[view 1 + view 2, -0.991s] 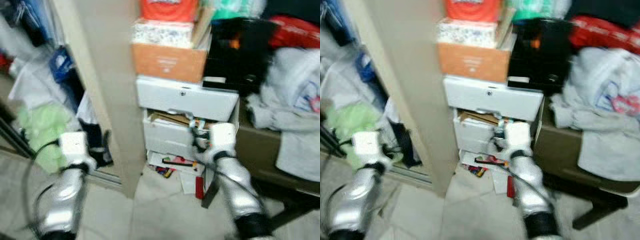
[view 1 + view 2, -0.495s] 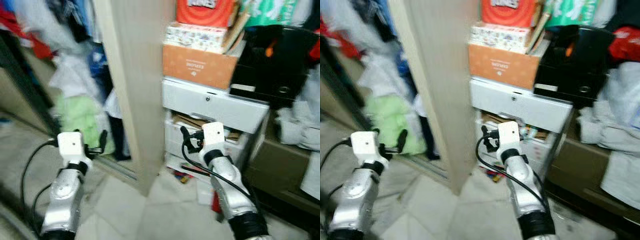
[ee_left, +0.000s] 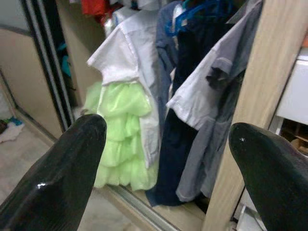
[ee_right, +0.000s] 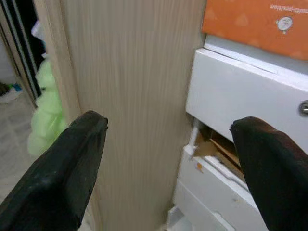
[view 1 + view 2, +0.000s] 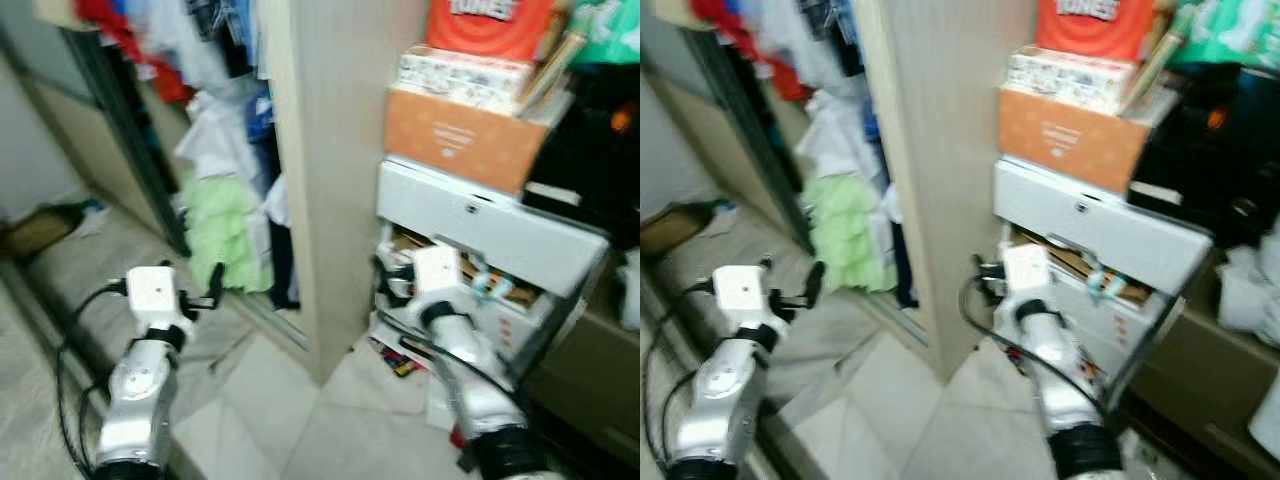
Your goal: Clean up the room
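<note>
Left gripper [image 3: 166, 159] hangs with fingers spread wide, empty, facing the lime-green ruffled dress [image 3: 120, 139] in the open wardrobe. Right gripper [image 4: 168, 159] is spread too, empty, facing the wooden wardrobe panel [image 4: 134, 96] beside the white drawer unit [image 4: 245, 96]. The orange box [image 5: 465, 140] print is too blurred to read.

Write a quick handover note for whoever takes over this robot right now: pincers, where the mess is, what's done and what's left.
Left pincer: open, holding nothing, facing the frilly lime-green garment in the open wardrobe.
Right pincer: open, holding nothing, facing the light wooden wardrobe side panel and white drawer unit.
Mess: papers spilling from the half-open drawers and lying on the tiled floor below; orange cardboard box on top.
Done: nothing evident. Left: essentially all tidying.
</note>
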